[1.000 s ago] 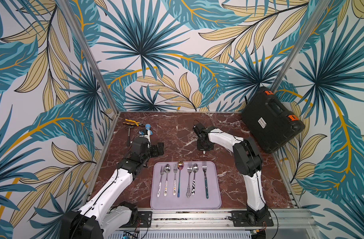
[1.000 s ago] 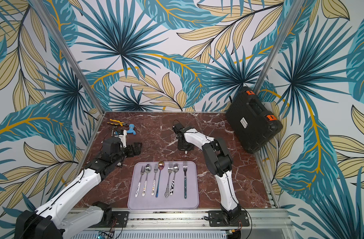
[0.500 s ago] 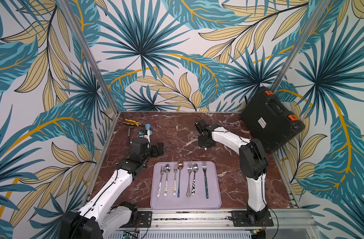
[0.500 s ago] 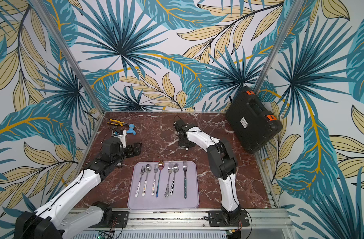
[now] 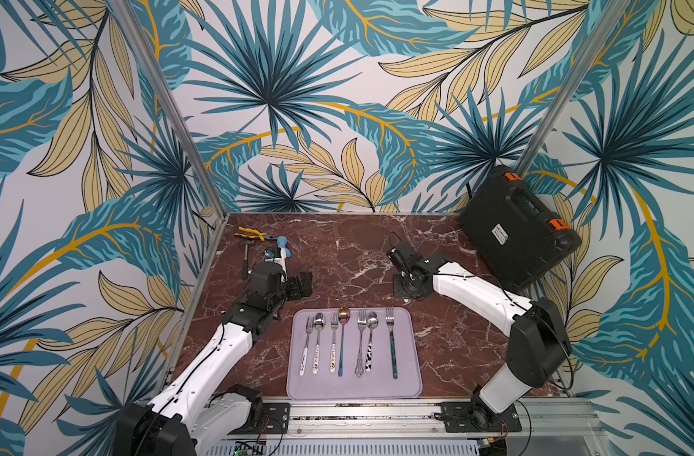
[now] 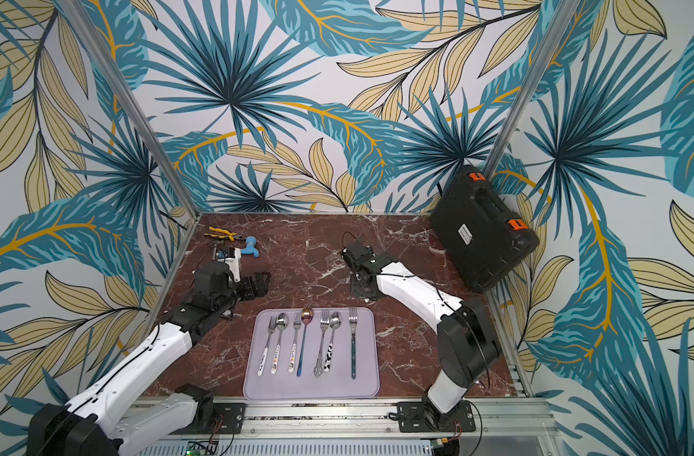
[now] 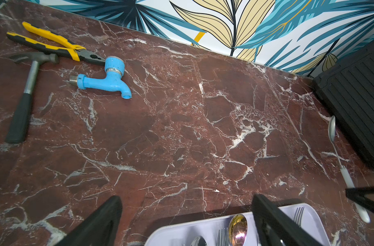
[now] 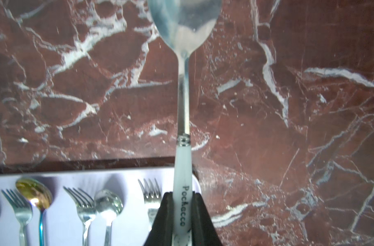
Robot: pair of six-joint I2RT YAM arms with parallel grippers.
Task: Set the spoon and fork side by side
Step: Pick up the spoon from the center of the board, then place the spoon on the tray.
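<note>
My right gripper [image 8: 183, 196] is shut on the white handle of a spoon [image 8: 183, 102]. The spoon's bowl points away from the tray, over the marble just past the tray's far right corner. This same spoon [image 7: 339, 157] shows in the left wrist view. The lilac tray [image 5: 353, 389] holds several forks and spoons in a row, and a teal-handled fork [image 5: 392, 343] lies alone at its right end. In both top views my right gripper [image 5: 408, 291] [image 6: 363, 292] hangs behind the tray. My left gripper [image 5: 300, 285] [image 7: 186, 204] stands open and empty off the tray's far left corner.
Yellow pliers [image 7: 54, 43], a hammer [image 7: 25, 95] and a blue plastic tap [image 7: 106, 82] lie at the back left of the marble table. A black tool case [image 5: 515, 233] leans in the back right corner. Patterned walls enclose three sides.
My right arm's elbow has swung out to the right and toward the front, carrying the gripper and spoon slightly rightward and nearer the tray. The left arm has not moved.
</note>
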